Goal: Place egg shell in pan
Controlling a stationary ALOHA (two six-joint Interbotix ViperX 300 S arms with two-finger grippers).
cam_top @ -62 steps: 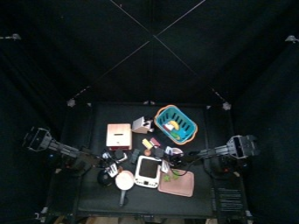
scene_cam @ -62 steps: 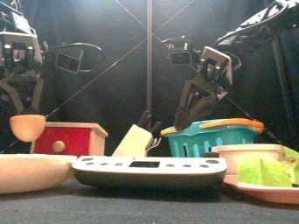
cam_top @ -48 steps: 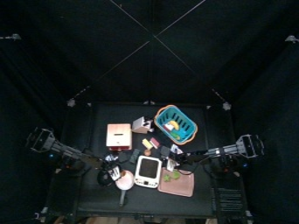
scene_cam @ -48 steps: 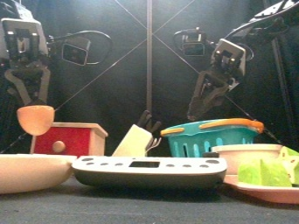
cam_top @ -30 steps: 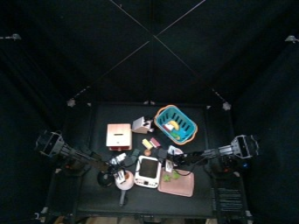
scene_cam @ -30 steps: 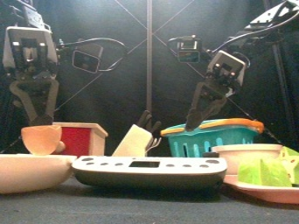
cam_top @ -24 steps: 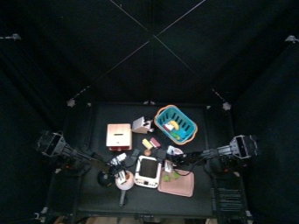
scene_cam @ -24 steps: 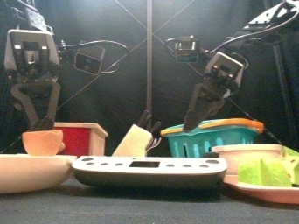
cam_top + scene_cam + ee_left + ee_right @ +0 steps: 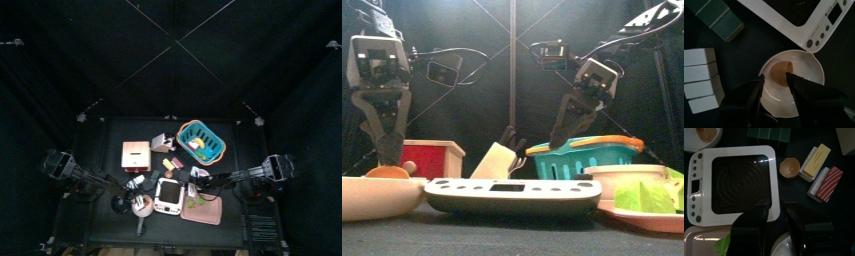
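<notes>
The egg shell (image 9: 388, 172) is a tan half shell, sunk behind the rim of the white pan (image 9: 369, 195) at the front left. In the left wrist view the egg shell (image 9: 781, 67) lies inside the pan (image 9: 814, 75), at the tips of my left gripper (image 9: 777, 79), which is open. In the top view the left gripper (image 9: 134, 198) is over the pan (image 9: 143, 207). My right gripper (image 9: 777, 214) is open and empty above the white cooker (image 9: 731, 175). A second brown half shell (image 9: 789, 166) lies beside the cooker.
A teal basket (image 9: 589, 158), a red box (image 9: 433, 158) and a knife block (image 9: 496, 158) stand behind the cooker (image 9: 509, 195). A plate with lettuce (image 9: 652, 200) is at the front right. Small blocks (image 9: 821, 170) lie near the second shell.
My left gripper has come down with the egg shell, from well above the pan to inside its rim. The right gripper has shifted a little and stays open.
</notes>
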